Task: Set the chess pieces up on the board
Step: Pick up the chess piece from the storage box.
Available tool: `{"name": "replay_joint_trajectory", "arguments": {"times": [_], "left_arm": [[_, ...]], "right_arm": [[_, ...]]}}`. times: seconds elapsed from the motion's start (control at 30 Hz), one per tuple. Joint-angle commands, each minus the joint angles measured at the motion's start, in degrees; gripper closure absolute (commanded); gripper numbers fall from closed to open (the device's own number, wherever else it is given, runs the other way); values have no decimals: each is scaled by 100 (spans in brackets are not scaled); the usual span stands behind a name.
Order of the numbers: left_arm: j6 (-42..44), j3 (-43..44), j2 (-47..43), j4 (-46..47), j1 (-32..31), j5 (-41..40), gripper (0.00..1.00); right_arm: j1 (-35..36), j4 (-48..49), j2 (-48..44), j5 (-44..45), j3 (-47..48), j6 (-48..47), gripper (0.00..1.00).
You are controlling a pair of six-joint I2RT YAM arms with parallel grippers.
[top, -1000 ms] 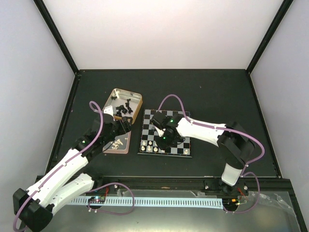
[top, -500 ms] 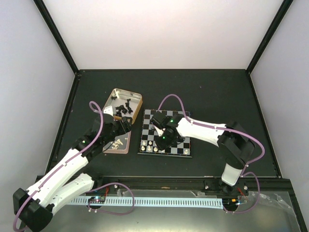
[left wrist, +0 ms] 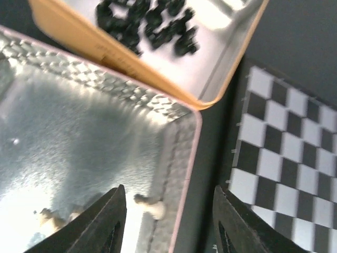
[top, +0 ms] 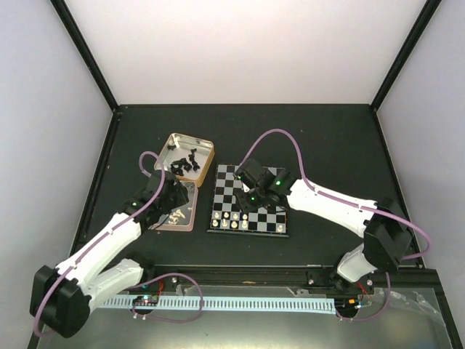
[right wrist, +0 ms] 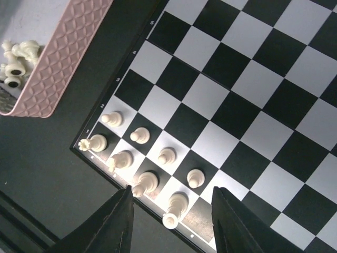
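The board [top: 261,211] lies mid-table. Several cream-white chess pieces [right wrist: 139,158] stand in its near left corner in two rows. My right gripper [right wrist: 171,224] hangs open above that corner; a tall white piece [right wrist: 176,208] stands free between its fingers, touched by neither. My left gripper [left wrist: 169,221] is open and straddles the right rim of the pink tin [left wrist: 192,158]. A white piece [left wrist: 150,206] lies on its side between the fingers, just inside that rim. More white pieces [left wrist: 47,219] lie further left in the tin. Black pieces [left wrist: 147,23] fill the gold tin [left wrist: 79,45].
The gold tin [top: 207,147] sits behind the pink tin [top: 190,218], both left of the board. In the right wrist view the pink tin [right wrist: 63,52] with white pieces [right wrist: 16,60] is at the upper left. Black table edges and white walls enclose the area.
The right gripper has opened and drawn back from the board's near left corner, leaving a white piece standing. The left arm has shifted over the pink tin and its fingers have narrowed.
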Motion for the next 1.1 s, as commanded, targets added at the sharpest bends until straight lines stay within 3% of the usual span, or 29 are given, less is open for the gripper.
{"name": "replay_joint_trajectory", "arguments": {"times": [0.0,0.27,0.43,0.6,0.73,0.93,1.07], "left_arm": [[137,-75,526,-328,327,248,55],[137,129,1745,-553,628,845,53],[47,174,2386,-549,646,889,59],[3,212,2520,-590,655,758,60],[37,221,2646,-594,655,760,70],[45,267,2679,-652,657,678,72],[54,303,2653,-661,655,588,82]], "right_arm": [[20,214,-14,325,-203,50,60],[10,416,-43,260,-408,-72,64],[11,492,-63,295,-492,-179,68],[-3,547,-90,306,-568,-254,71],[0,558,-97,293,-583,-275,72],[3,614,-95,279,-594,-248,72],[-2,620,-108,294,-572,-229,72]]}}
